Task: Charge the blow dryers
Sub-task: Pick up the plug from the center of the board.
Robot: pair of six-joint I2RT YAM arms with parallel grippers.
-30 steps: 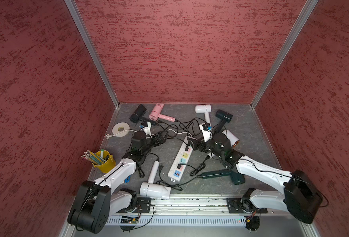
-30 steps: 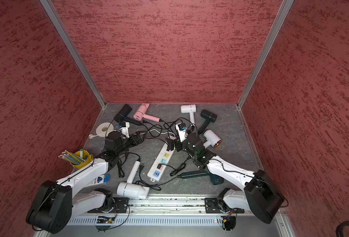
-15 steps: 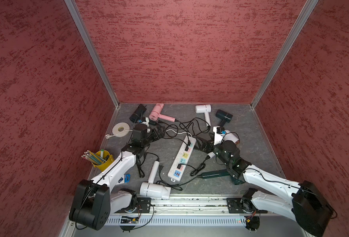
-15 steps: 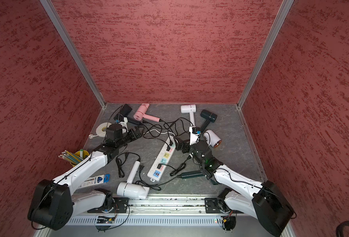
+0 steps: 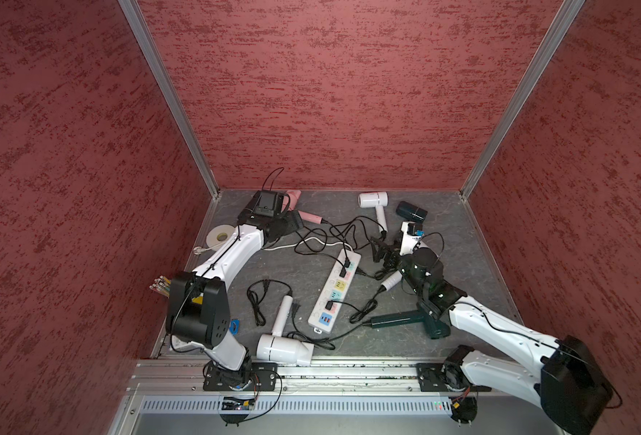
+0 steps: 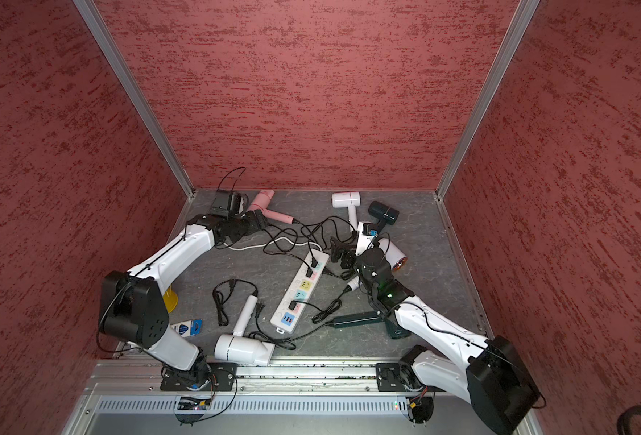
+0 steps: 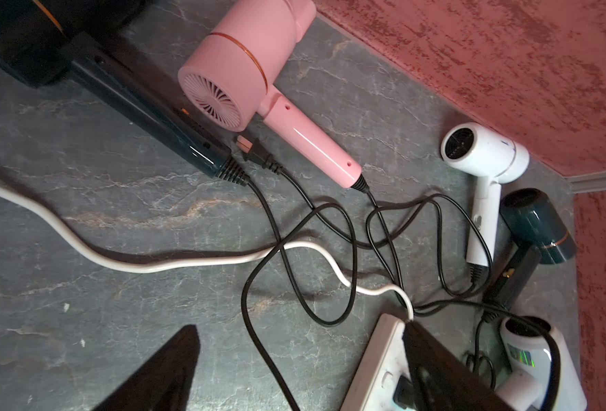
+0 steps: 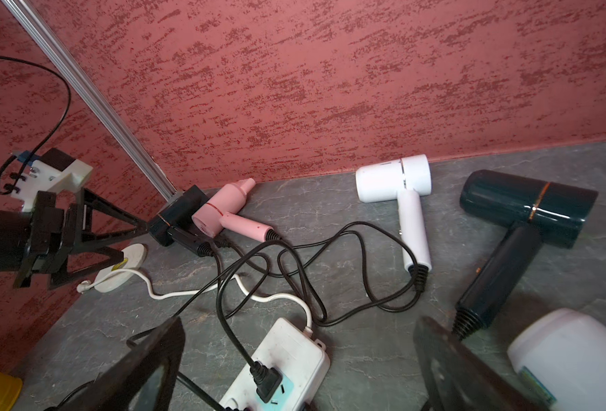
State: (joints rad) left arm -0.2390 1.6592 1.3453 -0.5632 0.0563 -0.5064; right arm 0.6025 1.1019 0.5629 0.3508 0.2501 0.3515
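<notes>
Pink, white and dark blow dryers [image 5: 373, 199] lie scattered over the grey tabletop [image 5: 273, 267] around the power strip [image 5: 336, 292]. We see our left pincer [image 7: 298, 331] and right pincer [image 8: 299, 322] both spread apart, gripping nothing.

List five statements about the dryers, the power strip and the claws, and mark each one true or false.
1. The pink dryer lies next to a black dryer. True.
2. The power strip has nothing plugged into it. False: black plugs sit in its sockets.
3. A loose plug lies between those two dryers' handles. True.
4. The right claw grips the dark green dryer. False: the claw is open and holds nothing, and that dryer lies free beside the arm.
5. The left claw is open and empty. True.
</notes>
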